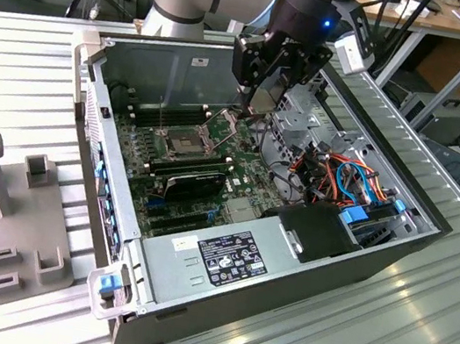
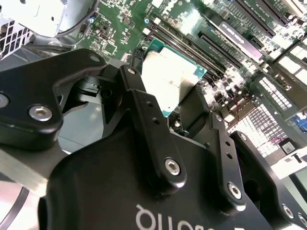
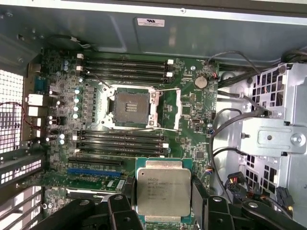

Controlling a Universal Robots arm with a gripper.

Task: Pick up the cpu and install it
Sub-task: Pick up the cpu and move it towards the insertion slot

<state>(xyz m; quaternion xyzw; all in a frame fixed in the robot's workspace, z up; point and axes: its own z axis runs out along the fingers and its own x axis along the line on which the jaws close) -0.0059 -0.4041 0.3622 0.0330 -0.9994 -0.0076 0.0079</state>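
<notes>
An open case (image 1: 170, 59) sits on a ribbed metal table (image 1: 414, 338). Inside, the gripper (image 1: 261, 99) pinches the cpu (image 3: 163, 191) beside the bare socket (image 3: 132, 108), clear of its walls.

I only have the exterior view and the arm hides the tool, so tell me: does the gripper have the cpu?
Observer: Yes. In the first wrist view the gripper is shut on the cpu, clamping two opposite edges, metal top facing the camera.
Operator: Is the socket free?
Observer: Yes. In that view the socket holds no chip.
Operator: Is the cpu seated?
Observer: No. In the second wrist view it hangs above the board, with long black slots behind it.
</notes>
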